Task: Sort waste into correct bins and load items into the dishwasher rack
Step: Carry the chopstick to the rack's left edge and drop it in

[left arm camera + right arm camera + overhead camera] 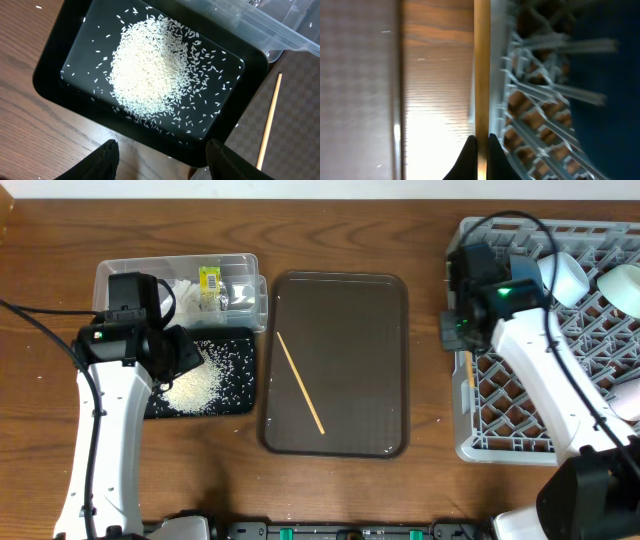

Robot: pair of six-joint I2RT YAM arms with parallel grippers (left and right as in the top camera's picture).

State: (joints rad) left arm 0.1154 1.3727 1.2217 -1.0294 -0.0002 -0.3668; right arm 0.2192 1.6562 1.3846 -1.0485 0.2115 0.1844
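Loose white rice (150, 65) lies heaped in the shallow black tray (50, 75), and my left gripper (162, 161) hangs open over the tray's near rim with nothing between its fingers. Behind the tray stands the clear tub (130, 275), holding the yellow-green wrapper (210, 288) and white tissue (185, 288). One chopstick (300, 383) lies on the brown serving tray (335, 440). My right gripper (481, 150) is shut on the other chopstick (481, 75), lengthwise along the left wall of the grey dishwasher rack (535, 115). A dark blue dish (615, 100) shows inside the rack.
A white bowl (565, 275) and a pale bowl (625, 285) sit in the rack (560, 380) at the far right. A few rice grains are scattered on the wooden table left of the black tray (235, 402). The serving tray fills the middle.
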